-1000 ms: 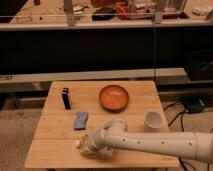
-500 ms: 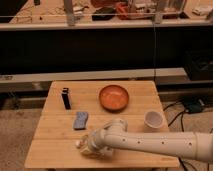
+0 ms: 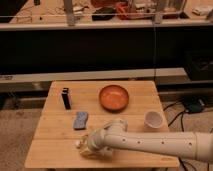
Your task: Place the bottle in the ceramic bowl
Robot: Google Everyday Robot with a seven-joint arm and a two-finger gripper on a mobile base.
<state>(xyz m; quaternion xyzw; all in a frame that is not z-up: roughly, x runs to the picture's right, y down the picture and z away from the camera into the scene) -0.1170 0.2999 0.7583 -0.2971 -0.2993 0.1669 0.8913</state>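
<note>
Tool (image 3: 86,148): low at the bench's (image 3: 55,150) front edge, over the bottle; spread or pinching cannot be told.
Bottle (image 3: 80,145): lying under the tool, mostly hidden.
Bowl (image 3: 113,97): far back, empty.

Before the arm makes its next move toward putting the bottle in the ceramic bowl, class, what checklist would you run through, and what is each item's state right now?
1. Gripper is at the bottle, near the table's front edge: ok.
2. Firm hold on the bottle: cannot tell, the arm hides the contact.
3. Ceramic bowl is upright with nothing inside: ok.
4. Bottle already in the bowl: not ok, it is far from it.
5. Blue sponge and black block lie left of the straight line to the bowl: ok.
6. White cup stands right of the bowl, apart from it: ok.
</note>
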